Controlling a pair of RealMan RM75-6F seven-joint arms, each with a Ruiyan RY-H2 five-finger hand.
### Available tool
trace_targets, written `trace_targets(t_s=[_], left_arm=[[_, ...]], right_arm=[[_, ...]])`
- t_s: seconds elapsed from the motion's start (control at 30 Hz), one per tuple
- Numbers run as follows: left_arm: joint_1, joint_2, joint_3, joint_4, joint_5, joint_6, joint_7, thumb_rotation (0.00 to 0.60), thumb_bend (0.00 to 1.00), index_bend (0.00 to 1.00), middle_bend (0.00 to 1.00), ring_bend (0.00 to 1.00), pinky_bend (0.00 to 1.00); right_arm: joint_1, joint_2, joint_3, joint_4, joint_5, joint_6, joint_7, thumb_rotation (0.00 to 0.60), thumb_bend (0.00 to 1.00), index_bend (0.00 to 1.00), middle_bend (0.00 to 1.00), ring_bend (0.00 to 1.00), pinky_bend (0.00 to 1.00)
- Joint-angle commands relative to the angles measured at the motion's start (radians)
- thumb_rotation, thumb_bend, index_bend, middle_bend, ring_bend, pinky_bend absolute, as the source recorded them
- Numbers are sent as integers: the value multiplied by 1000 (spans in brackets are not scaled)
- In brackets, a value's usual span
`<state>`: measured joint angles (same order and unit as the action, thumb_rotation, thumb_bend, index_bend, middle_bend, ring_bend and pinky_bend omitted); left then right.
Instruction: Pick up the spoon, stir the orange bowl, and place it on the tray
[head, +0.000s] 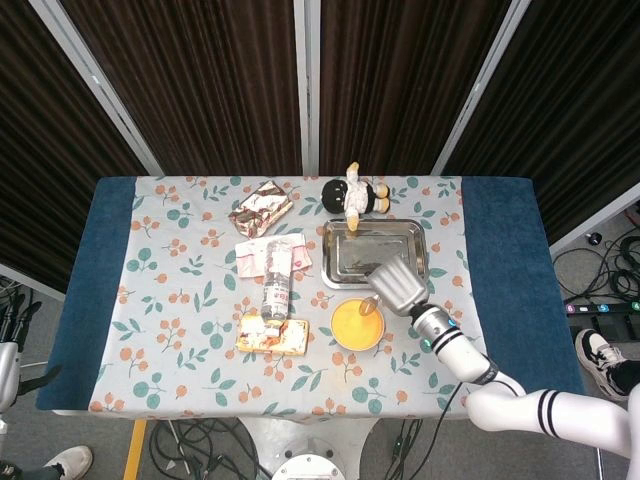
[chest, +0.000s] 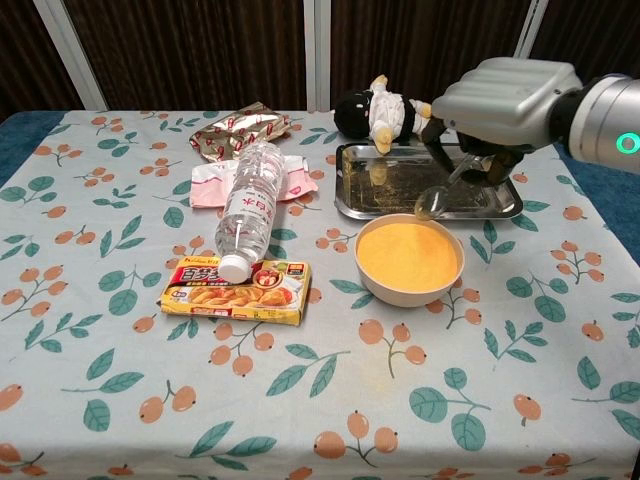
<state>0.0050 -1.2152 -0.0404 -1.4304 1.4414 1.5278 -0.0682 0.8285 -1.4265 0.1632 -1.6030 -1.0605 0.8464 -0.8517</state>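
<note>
Risk: the spoon (chest: 447, 190) is held by its handle alone, with the spoon bowl hanging free above the far rim of the orange bowl (chest: 409, 258). A loose pinch may let it twist or drop when it meets the orange contents. Too steep or too fast a descent may push the rim and shift or tip the orange bowl, which sits just in front of the tray (chest: 504, 210) at centre right of the chest view. Vigorous stirring may throw contents onto the tablecloth (chest: 300, 400).

Pose: the right hand (chest: 497, 105) hangs in the upper right of the chest view, above the tray, palm downward, forearm leading off the right edge. Its fingers (chest: 478, 158) curl down and pinch the spoon handle; the exact contact points cannot be made out. In the head view the right hand (head: 395, 285) overlaps the tray's near edge. The left hand is visible only at the left edge of the head view.
</note>
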Motion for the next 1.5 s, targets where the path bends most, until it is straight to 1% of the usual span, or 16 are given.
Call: trace_targets(t_s=[0.03, 0.27, 0.37, 0.43, 0.5, 0.57, 0.63, 0.73, 0.83, 0.97, 1.03, 1.23, 1.33, 1.5], left_arm=[[3, -1, 2, 5, 2, 2, -4, 600, 91, 162, 76, 93, 120], [3, -5, 1, 16, 5, 2, -13, 600, 91, 162, 76, 93, 120], [5, -7, 1, 21, 7, 6, -18, 600, 91, 162, 76, 93, 120], [6, -7, 0, 23, 5, 5, -20, 600, 91, 162, 76, 93, 120], [6, -7, -1, 24, 4, 2, -22, 600, 91, 162, 76, 93, 120], [5, -7, -1, 24, 4, 1, -21, 600, 90, 162, 76, 93, 120], [5, -7, -1, 23, 6, 2, -19, 600, 91, 162, 76, 93, 120], [4, -5, -2, 19, 9, 5, -15, 600, 91, 161, 76, 93, 120], [3, -3, -3, 11, 12, 5, -8, 600, 91, 162, 76, 93, 120], [6, -1, -1, 6, 9, 5, -4, 600, 91, 161, 76, 93, 120], [7, -1, -1, 5, 6, 3, -3, 600, 91, 162, 76, 93, 120], [9, -2, -1, 6, 4, 3, -3, 600, 91, 162, 76, 93, 120], [9, -2, -2, 8, 3, 2, -4, 600, 91, 162, 76, 92, 120], [9, -6, -2, 14, 2, -2, -9, 600, 91, 162, 76, 93, 120]], right_arm=[[21, -47, -8, 13, 40, -10, 11, 600, 347, 671, 944, 1000, 1000], [31, -94, -50, 24, 95, 2, 17, 600, 347, 611, 944, 1000, 1000], [33, -89, -67, 8, 115, 7, 14, 600, 345, 529, 944, 1000, 1000], [33, -77, -74, -12, 121, 17, 12, 600, 344, 441, 944, 1000, 1000], [32, -60, -81, -36, 119, 31, 13, 600, 344, 379, 944, 1000, 1000], [30, -39, -89, -59, 118, 43, 13, 600, 344, 330, 944, 1000, 1000], [28, -20, -96, -78, 117, 54, 12, 600, 343, 302, 944, 1000, 1000], [25, 2, -98, -94, 104, 71, 26, 600, 343, 303, 944, 1000, 1000], [26, 7, -102, -87, 95, 71, 45, 600, 329, 347, 944, 1000, 1000], [27, -8, -112, -71, 82, 67, 66, 600, 218, 410, 947, 1000, 1000], [29, -19, -116, -58, 77, 64, 71, 600, 199, 429, 948, 1000, 1000], [43, -58, -122, -15, 73, 53, 76, 600, 204, 452, 948, 1000, 1000], [48, -69, -121, -3, 75, 54, 77, 600, 258, 462, 948, 1000, 1000], [56, -81, -121, 12, 88, 51, 75, 600, 287, 472, 948, 1000, 1000]])
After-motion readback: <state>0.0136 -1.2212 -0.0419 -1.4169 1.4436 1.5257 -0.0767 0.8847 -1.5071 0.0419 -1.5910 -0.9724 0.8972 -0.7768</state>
